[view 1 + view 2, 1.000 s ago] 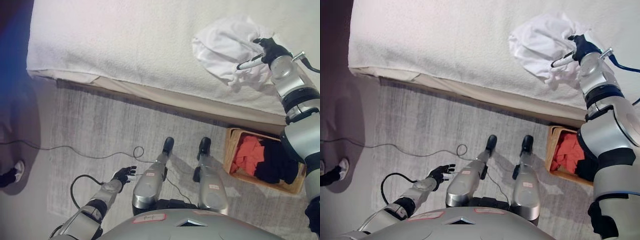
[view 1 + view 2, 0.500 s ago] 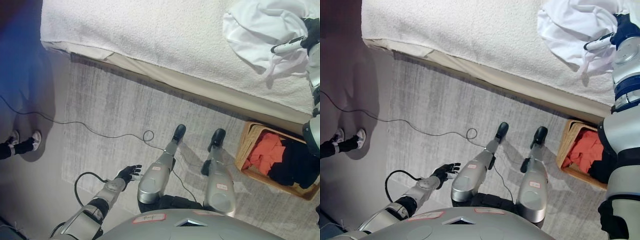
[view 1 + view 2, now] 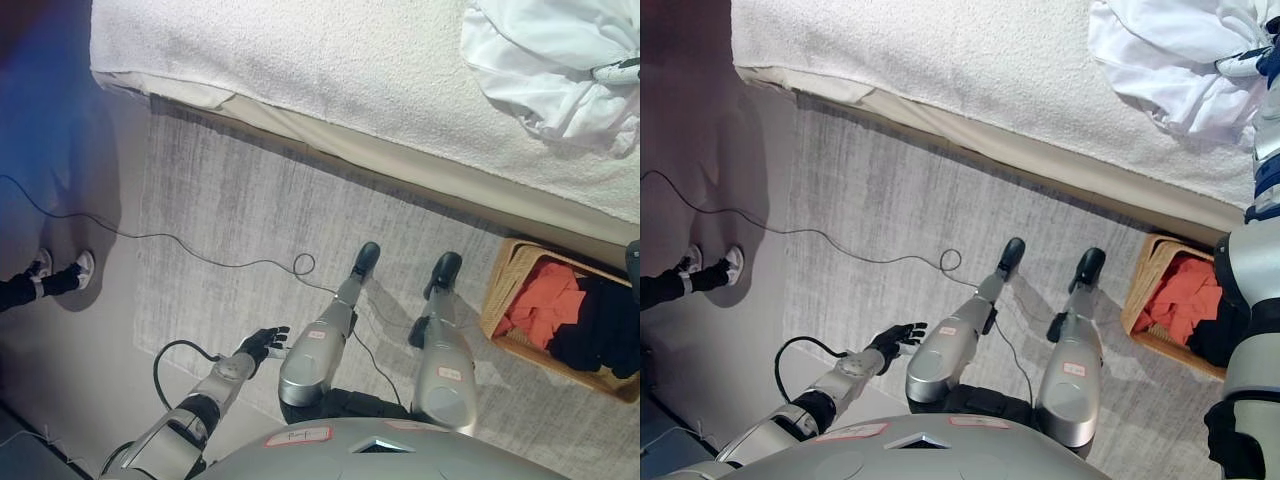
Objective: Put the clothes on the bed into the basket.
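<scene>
A crumpled white garment (image 3: pixel 545 60) lies on the white bed (image 3: pixel 350 50) at the upper right, near the bed's front edge. My right hand (image 3: pixel 1258 64) rests on the garment's right side, mostly cut off by the view's edge. On the floor below the bed's edge stands a wicker basket (image 3: pixel 497 300), holding an orange cloth (image 3: pixel 545 305) and a black cloth (image 3: pixel 605 335). My left hand (image 3: pixel 262 342) hangs low at the lower left, open and empty, far from the bed.
A grey rug (image 3: pixel 250 220) covers the floor between me and the bed. A thin cable (image 3: pixel 180 248) runs across it. A person's shoes (image 3: pixel 60 272) show at the left edge.
The camera has swung, so the bed, the garment and the basket sit further right and higher. My right hand stays on the white garment. The left hand has moved a little.
</scene>
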{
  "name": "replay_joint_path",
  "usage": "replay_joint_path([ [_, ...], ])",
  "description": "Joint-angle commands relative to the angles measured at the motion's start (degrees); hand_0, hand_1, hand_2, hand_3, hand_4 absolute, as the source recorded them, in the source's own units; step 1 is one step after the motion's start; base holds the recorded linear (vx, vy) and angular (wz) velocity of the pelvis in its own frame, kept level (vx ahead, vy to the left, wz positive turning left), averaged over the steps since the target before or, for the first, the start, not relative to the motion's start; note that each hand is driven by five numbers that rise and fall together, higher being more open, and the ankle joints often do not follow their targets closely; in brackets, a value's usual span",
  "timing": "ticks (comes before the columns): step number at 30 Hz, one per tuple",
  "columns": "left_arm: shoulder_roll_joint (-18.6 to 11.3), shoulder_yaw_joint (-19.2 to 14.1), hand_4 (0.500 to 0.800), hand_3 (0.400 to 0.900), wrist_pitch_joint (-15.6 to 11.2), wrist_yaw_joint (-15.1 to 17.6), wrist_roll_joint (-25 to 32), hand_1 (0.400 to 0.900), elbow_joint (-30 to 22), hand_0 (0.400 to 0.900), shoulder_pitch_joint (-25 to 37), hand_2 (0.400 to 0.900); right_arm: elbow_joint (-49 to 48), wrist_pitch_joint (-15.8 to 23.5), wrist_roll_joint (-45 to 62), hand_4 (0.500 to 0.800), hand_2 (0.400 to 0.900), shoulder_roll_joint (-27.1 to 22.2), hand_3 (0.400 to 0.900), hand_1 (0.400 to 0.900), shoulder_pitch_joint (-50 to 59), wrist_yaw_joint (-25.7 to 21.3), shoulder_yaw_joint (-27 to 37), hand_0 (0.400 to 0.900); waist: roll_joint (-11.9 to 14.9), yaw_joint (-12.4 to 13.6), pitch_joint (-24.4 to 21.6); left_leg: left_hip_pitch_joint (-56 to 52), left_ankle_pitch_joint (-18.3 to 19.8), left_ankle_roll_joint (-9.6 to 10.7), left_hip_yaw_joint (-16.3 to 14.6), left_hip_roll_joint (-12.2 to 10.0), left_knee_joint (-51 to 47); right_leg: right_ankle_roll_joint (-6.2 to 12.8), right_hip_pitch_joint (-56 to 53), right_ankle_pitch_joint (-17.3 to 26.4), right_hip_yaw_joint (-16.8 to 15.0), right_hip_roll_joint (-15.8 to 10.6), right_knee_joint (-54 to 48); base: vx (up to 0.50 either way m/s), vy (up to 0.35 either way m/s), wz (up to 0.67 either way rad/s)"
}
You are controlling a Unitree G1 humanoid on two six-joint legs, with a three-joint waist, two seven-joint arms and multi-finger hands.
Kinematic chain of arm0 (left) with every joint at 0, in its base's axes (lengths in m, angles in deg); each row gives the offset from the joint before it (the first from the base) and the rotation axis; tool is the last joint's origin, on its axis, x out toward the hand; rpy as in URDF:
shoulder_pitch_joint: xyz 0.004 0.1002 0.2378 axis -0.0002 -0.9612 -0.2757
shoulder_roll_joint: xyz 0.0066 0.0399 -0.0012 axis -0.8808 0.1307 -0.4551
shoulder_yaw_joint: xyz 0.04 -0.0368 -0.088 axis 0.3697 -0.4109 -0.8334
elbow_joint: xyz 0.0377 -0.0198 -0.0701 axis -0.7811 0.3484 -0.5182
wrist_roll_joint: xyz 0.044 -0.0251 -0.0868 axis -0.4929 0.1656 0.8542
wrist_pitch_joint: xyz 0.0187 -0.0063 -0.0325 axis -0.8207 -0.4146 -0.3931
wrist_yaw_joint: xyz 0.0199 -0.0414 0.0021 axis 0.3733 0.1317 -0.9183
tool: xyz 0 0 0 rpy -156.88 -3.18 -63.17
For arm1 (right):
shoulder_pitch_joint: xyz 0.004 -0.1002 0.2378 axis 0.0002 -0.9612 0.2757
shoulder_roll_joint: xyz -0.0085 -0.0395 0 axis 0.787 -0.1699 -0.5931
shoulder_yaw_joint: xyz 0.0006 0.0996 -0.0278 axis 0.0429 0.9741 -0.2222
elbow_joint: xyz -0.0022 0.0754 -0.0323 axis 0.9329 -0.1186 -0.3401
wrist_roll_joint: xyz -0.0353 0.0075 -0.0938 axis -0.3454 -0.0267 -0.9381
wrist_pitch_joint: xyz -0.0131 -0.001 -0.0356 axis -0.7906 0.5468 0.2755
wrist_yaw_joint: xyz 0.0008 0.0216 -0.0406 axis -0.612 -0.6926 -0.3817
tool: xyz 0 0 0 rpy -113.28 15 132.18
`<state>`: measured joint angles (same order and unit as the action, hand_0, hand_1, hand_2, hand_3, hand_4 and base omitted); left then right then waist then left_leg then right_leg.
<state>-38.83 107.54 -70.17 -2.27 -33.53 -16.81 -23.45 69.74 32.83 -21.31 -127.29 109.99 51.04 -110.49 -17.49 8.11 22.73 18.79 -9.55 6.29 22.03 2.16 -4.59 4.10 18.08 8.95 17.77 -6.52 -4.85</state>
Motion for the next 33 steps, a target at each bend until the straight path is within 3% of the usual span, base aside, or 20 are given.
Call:
replay_joint_path([
  [1,-3.51,4.01,0.800,0.900,0.77,0.16,-1.46,0.900,1.46,0.900,-2.92,0.900,1.18,1.55,1.64,0.500,0.400,-1.64,0.400,0.400,5.37,-0.79,-4.15,0.400,1.79,0.07,-0.55,-1.79,3.47,-0.44,-4.39,1.48,0.54,1.02,2.13,-10.52,-6.97,-4.09,12.15,-0.01,0.025,-0.07],
  [12,-1.85,1.84,0.800,0.900,0.89,1.29,-0.14,0.900,6.47,0.900,0.61,0.900,0.10,0.79,2.33,0.500,0.400,-0.34,0.400,0.400,4.89,-0.40,-4.07,0.400,4.82,-2.27,-3.03,-2.56,5.90,-1.42,-7.17,1.76,2.78,1.60,0.00,-8.40,-9.21,-4.38,9.11,0.00,0.043,-0.18],
  [22,-2.56,-3.98,0.800,0.900,1.22,2.04,1.31,0.900,12.56,0.900,3.93,0.900,-0.52,-0.40,0.69,0.500,0.400,1.84,0.400,0.400,2.40,1.51,-3.42,0.400,13.30,-5.54,-8.07,-7.70,10.93,-3.54,-13.28,0.96,4.97,2.55,-3.90,-6.36,-14.26,-2.90,6.20,0.02,0.033,-0.48],
  [28,-4.39,-9.27,0.800,0.900,1.79,2.00,1.66,0.900,15.45,0.900,3.35,0.900,0.93,-1.10,-0.48,0.500,0.400,0.68,0.400,0.400,-0.95,3.48,-1.43,0.400,18.53,-7.19,-13.53,-13.59,13.63,-4.18,-19.34,-0.63,4.41,3.54,-6.90,-4.36,-17.99,-1.24,3.62,0.04,0.034,-0.58],
  [33,-5.29,-11.64,0.800,0.900,2.26,1.68,0.83,0.900,16.88,0.900,2.04,0.900,1.30,-1.26,-0.87,0.500,0.400,-0.94,0.400,0.400,-3.83,4.62,0.15,0.400,20.31,-8.21,-16.35,-17.50,14.54,-4.61,-22.22,-1.61,3.42,3.98,-8.60,-4.06,-19.63,-0.27,3.38,0.04,0.032,-0.48],
])
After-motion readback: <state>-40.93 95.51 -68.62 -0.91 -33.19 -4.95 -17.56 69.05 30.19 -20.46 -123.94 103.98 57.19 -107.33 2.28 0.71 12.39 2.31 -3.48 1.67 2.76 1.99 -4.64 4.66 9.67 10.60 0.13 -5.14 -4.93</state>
